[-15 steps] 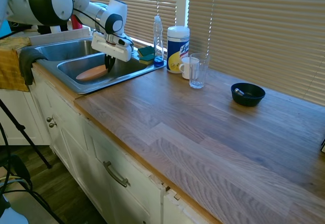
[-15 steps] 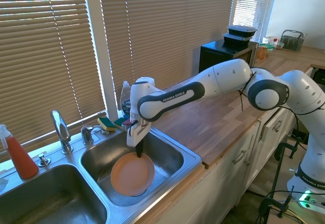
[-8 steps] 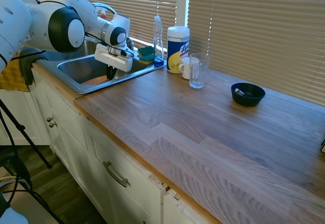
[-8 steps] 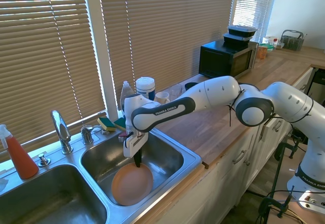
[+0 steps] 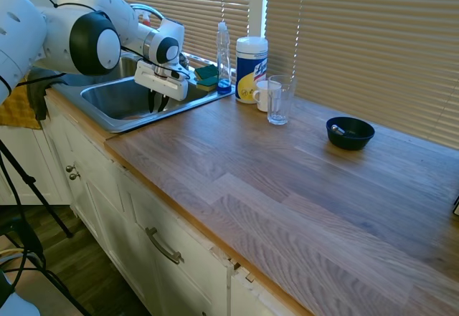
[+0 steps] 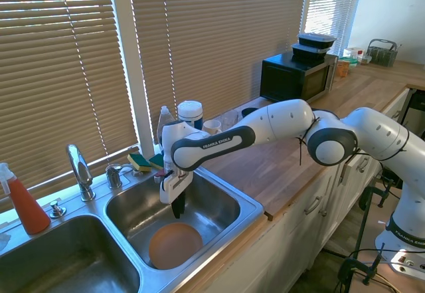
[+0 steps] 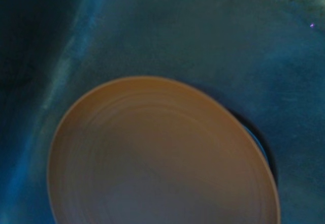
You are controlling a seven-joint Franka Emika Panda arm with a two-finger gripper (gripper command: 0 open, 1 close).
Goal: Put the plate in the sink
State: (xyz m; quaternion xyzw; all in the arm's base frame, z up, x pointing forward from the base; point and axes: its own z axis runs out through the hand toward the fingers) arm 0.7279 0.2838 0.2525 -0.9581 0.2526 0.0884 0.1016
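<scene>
The salmon-orange plate (image 6: 175, 245) lies flat on the floor of the right basin of the steel sink (image 6: 247, 208). It fills the lower part of the wrist view as a round orange disc (image 7: 157, 158), partly covering the dark drain. My gripper (image 6: 178, 209) hangs inside that basin a little above the plate's far edge, open, holding nothing and clear of the plate. In the first exterior view the gripper (image 5: 157, 104) dips behind the sink's front rim (image 5: 136, 120), and the plate is hidden below that rim.
A curved chrome faucet (image 6: 80, 170) and a red spray bottle (image 6: 25, 204) stand behind the left basin. Sponges (image 5: 207, 76) and a soap bottle (image 5: 224, 56) sit on the sink's back rim; a wipes canister (image 5: 252, 69), a mug (image 5: 264, 94), a glass (image 5: 280, 99) and a dark blue bowl (image 5: 350, 132) sit on the wooden counter.
The gripper carried the tilted plate down into the basin and let it go. The plate now lies flat on the basin floor, and the gripper has opened just above it.
</scene>
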